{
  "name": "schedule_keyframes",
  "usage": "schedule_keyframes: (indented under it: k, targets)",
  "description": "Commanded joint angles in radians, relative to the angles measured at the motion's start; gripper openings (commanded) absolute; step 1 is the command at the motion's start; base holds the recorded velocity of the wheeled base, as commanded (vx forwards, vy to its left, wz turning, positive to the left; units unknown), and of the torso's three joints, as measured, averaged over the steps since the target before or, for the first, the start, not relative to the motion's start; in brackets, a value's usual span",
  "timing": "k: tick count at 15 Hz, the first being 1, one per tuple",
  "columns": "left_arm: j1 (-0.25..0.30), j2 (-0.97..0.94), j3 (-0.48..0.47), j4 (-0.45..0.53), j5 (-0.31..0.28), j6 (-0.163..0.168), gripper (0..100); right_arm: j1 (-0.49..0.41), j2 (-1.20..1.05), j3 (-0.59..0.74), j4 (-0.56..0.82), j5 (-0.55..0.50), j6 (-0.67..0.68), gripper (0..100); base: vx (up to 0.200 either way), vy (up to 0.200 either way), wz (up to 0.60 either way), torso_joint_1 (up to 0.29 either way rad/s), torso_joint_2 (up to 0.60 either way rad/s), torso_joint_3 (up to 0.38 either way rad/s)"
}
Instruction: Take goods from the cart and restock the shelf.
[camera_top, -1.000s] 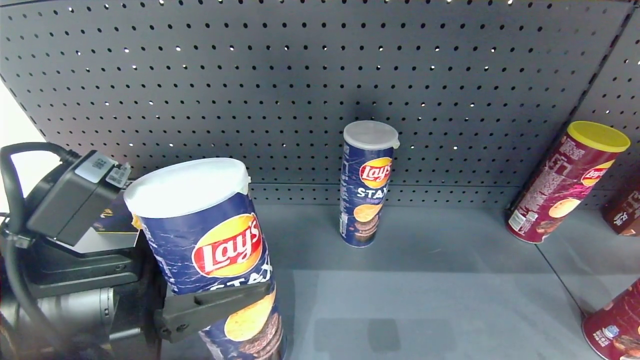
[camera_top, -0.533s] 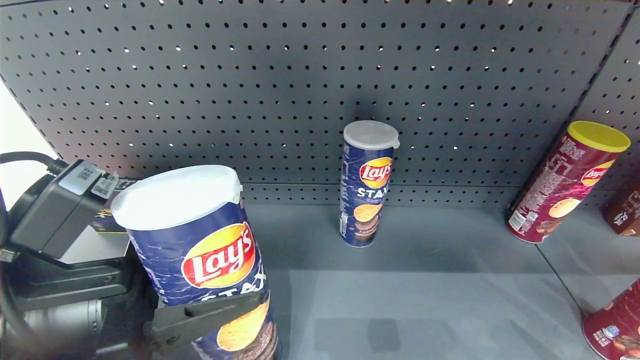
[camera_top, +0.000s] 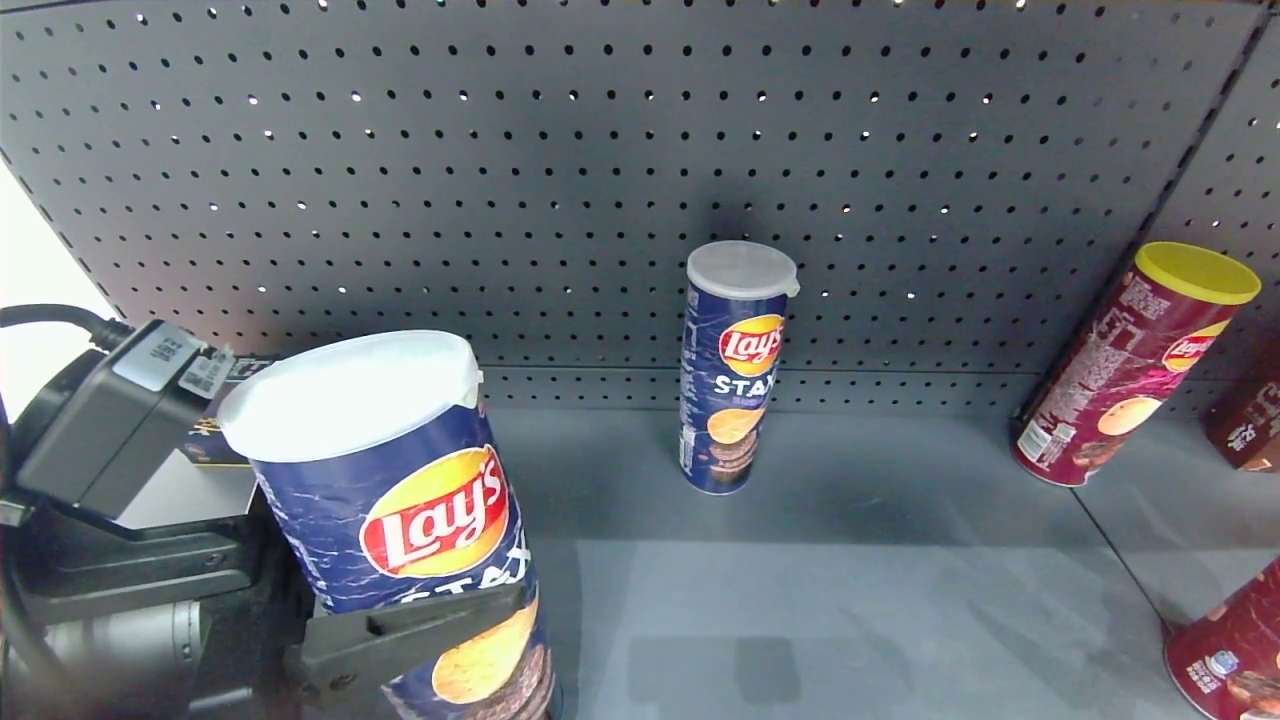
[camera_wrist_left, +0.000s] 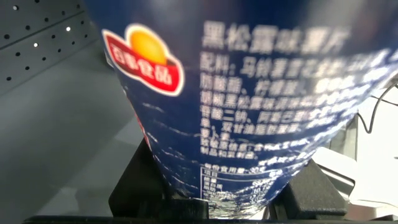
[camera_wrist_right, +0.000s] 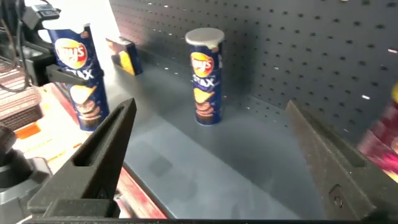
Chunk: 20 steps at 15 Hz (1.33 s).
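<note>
Blue chip can (camera_top: 400, 500): upright, slight lean, front-left of shelf (camera_top: 850, 600); base cropped, contact with deck unclear.
Left gripper (camera_wrist_left: 227, 190): clamped round can's lower half.
Right gripper (camera_wrist_right: 211, 109): fingers spread wide, facing shelf.
Second blue can (camera_top: 735, 370): standing mid-shelf, near pegboard (camera_top: 600, 150).
Maroon can (camera_top: 1130, 370): far right, at back.
</note>
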Motion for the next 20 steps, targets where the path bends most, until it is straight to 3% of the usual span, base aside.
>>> schedule_keyframes:
  k: [1, 12, 16, 20]
  targets:
    - [0.000, 0.002, -0.001, -0.001, -0.001, 0.000, 0, 0.025, 0.075, -0.006, -0.036, 0.000, 0.000, 100, 0.000, 0.000, 0.00, 0.000, 0.00, 0.000]
    - [0.000, 0.003, -0.001, -0.005, -0.001, 0.000, 0, 0.137, 0.230, -0.055, -0.054, -0.007, -0.053, 100, 0.000, 0.000, 0.00, 0.000, 0.00, 0.000]
    - [0.000, 0.005, -0.003, -0.005, -0.001, 0.000, 0, 0.169, 0.294, -0.074, -0.055, -0.101, -0.081, 100, 0.000, 0.000, 0.00, 0.000, 0.00, 0.000]
    - [0.000, 0.008, -0.003, -0.005, -0.001, 0.000, 0, 0.217, 0.379, -0.155, -0.055, -0.112, -0.096, 100, 0.000, 0.000, 0.00, 0.000, 0.00, 0.000]
